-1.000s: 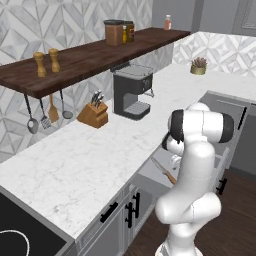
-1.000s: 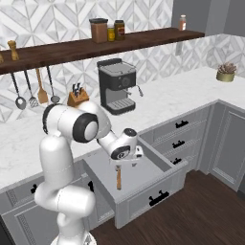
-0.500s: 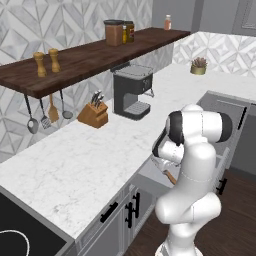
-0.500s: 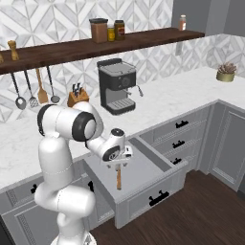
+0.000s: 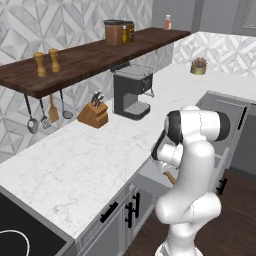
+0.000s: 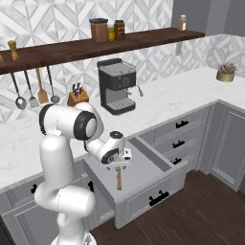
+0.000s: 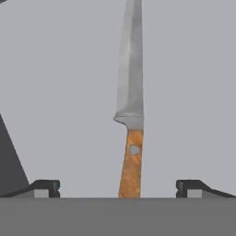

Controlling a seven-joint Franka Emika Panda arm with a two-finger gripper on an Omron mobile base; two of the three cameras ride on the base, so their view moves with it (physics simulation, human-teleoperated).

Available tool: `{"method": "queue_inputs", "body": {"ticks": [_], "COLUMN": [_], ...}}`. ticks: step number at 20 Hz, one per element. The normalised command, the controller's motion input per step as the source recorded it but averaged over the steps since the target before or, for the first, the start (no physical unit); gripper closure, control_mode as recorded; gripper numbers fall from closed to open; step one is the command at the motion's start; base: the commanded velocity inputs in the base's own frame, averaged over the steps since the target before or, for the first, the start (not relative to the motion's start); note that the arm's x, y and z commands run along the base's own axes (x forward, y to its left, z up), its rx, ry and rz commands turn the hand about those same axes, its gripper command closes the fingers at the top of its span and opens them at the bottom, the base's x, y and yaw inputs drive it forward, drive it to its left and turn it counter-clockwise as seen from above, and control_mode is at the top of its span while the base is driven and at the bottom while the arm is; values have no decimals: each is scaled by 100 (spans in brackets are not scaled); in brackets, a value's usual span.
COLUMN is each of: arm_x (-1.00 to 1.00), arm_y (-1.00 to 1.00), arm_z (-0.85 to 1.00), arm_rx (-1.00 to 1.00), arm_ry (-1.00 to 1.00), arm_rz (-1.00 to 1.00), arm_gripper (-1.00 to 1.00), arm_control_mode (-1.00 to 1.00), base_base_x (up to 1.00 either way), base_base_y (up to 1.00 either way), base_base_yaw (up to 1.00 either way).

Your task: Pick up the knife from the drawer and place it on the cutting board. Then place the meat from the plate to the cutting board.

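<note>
I have the drawer (image 6: 143,184) pulled out from under the tabletop (image 6: 191,91), its grey front and black bar handle facing the room; the knife (image 6: 118,179) lies flat on the drawer floor, near the front edge and toward the left side, handle pointing at the front. In the hand view the knife (image 7: 130,115) runs straight up the middle, silver blade away from me, orange-brown handle nearest; it lies between the two fingertips (image 7: 44,186), well clear of both. The gripper (image 6: 118,166) hangs just above the knife, its jaws spread wide and holding nothing. From the left base view the arm covers most of the drawer (image 5: 150,175); a bit of the handle (image 5: 171,177) peeks out beside the wrist. Back on the tabletop, toward the wall, stand a coffee machine (image 6: 116,86) and a knife block (image 6: 76,97).
</note>
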Motion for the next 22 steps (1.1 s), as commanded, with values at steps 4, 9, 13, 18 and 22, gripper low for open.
{"method": "queue_inputs", "body": {"ticks": [4, 9, 13, 18, 22], "arm_x": [0, 0, -5, -19, -24], "arm_y": [-7, 0, 0, 0, 0], "arm_z": [-28, -34, -33, -31, -41], "arm_rx": [0, 0, 0, 0, 0], "arm_ry": [0, 0, 0, 0, 0], "arm_rz": [0, 0, 0, 0, 0], "arm_gripper": [-100, -100, -100, -100, 100], "arm_control_mode": [-100, -100, -100, -100, -100], "base_base_x": [0, 0, 0, 0, 0], "base_base_y": [0, 0, 0, 0, 0], "base_base_yaw": [0, 0, 0, 0, 0]}}
